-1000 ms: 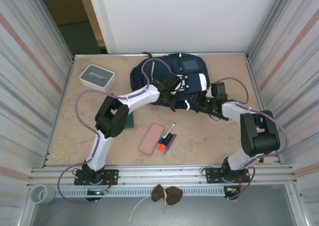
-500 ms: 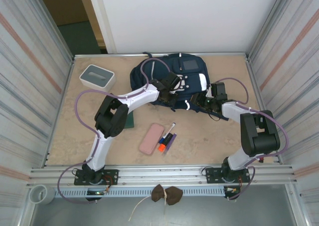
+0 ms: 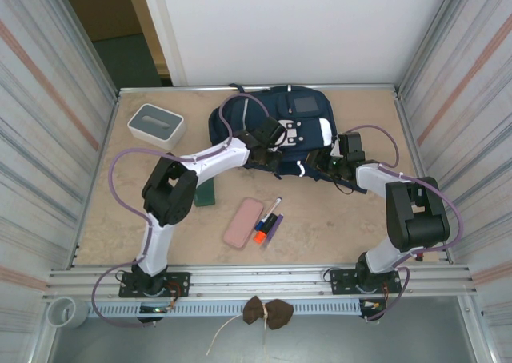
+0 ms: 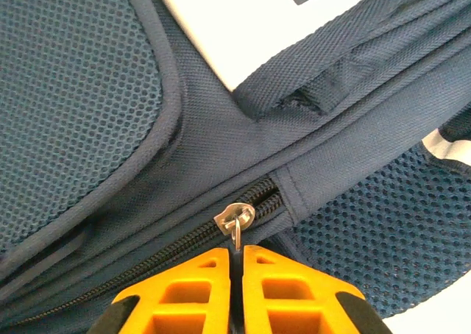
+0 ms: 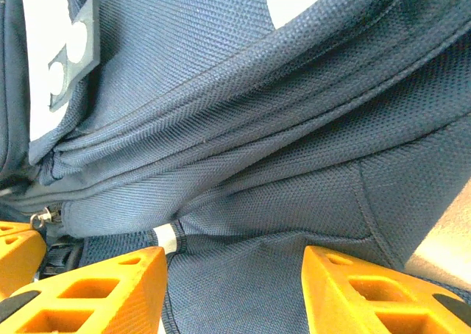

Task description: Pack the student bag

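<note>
One student bag (image 3: 280, 123) lies flat on the far middle of the table (image 3: 352, 227), directly under and ahead of both grippers; it is navy fabric with white patches, a grey square on its front at the end farthest from the grippers, and dark mesh panels and webbing straps seen close up in the left wrist view; whatever is printed on the grey square is too small to read.

At the bag's near edge the left gripper (image 4: 237, 251) has its orange fingers pressed together on the metal zipper pull (image 4: 235, 220), which stands just above the fingertips; the teeth to the left of the pull are meshed, so the bag's contents are hidden.

To the right of it, the right gripper (image 5: 232, 257) rests against the same near edge with its fingers apart and bag fabric filling the gap; whether they pinch that fabric I cannot tell; a small white tab (image 5: 171, 237) sits by its left finger.

Well to the left of the left gripper stands a white-and-grey box (image 3: 156, 124), its inside not visible; behind both grippers, toward the arm bases, lie a closed pink case (image 3: 242, 222), a few pens (image 3: 268, 219) just to its right, and a dark green flat item (image 3: 206, 193) to its left, partly under the left arm.
</note>
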`<action>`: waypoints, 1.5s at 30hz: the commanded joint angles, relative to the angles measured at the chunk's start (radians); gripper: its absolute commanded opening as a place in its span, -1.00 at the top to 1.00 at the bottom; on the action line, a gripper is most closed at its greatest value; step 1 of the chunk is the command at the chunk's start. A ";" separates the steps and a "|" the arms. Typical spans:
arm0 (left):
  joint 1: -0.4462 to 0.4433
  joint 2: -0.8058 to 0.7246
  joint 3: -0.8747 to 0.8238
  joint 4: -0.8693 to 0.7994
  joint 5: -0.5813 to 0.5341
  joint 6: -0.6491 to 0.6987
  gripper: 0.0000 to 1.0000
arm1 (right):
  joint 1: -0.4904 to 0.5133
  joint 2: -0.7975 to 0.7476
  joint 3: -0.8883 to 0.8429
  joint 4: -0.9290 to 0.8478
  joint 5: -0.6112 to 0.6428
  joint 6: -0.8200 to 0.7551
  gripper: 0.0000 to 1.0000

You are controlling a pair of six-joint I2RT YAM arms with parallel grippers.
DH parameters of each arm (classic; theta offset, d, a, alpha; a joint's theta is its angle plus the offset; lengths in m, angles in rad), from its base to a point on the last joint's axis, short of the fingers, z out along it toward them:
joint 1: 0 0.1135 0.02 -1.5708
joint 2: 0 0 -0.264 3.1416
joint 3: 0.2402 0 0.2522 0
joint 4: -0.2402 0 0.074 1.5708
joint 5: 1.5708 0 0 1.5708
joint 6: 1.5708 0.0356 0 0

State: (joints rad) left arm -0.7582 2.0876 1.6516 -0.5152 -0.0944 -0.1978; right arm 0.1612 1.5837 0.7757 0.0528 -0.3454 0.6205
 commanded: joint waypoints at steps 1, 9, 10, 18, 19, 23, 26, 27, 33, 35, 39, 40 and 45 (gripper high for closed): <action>0.010 -0.033 -0.012 -0.009 -0.035 0.017 0.94 | -0.012 0.007 -0.017 -0.033 0.008 -0.006 -0.02; 0.010 0.002 0.004 -0.032 -0.008 0.017 0.69 | -0.012 0.003 -0.016 -0.036 0.009 -0.007 -0.03; 0.010 0.002 0.004 -0.036 -0.005 0.018 0.66 | -0.012 0.005 -0.016 -0.036 0.009 -0.007 -0.03; 0.010 0.052 0.002 -0.043 -0.002 0.016 0.61 | -0.012 0.001 -0.016 -0.037 0.010 -0.008 -0.04; 0.010 0.055 0.002 -0.043 -0.004 0.017 0.61 | -0.012 0.000 -0.016 -0.037 0.010 -0.008 -0.04; 0.011 0.057 -0.001 -0.037 0.002 0.012 0.71 | -0.012 -0.001 -0.019 -0.037 0.011 -0.008 -0.04; 0.014 0.044 -0.004 -0.028 -0.003 0.012 0.85 | -0.012 -0.001 -0.022 -0.036 0.014 -0.008 -0.04; 0.016 0.035 -0.009 -0.023 -0.007 0.013 0.90 | -0.012 -0.002 -0.023 -0.039 0.021 -0.011 -0.05; 0.048 -0.048 -0.056 -0.002 -0.013 0.023 1.00 | -0.045 0.011 -0.003 -0.113 0.085 -0.011 -0.02; 0.064 -0.075 -0.077 0.002 -0.012 0.025 1.00 | -0.063 0.012 0.001 -0.133 0.102 -0.016 -0.02; 0.099 -0.123 -0.124 0.015 0.017 0.030 1.00 | -0.108 0.005 0.009 -0.152 0.099 -0.027 -0.01; 0.104 -0.131 -0.130 0.016 0.031 0.031 1.00 | -0.116 -0.001 0.011 -0.153 0.089 -0.029 -0.02; 0.106 -0.162 -0.141 0.045 0.123 0.022 1.00 | -0.092 -0.089 0.011 -0.160 0.056 -0.039 -0.08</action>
State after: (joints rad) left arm -0.6582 1.9923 1.5211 -0.4923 -0.0219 -0.1802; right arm 0.0547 1.5639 0.7757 -0.0628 -0.3077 0.6109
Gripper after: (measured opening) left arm 0.078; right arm 0.532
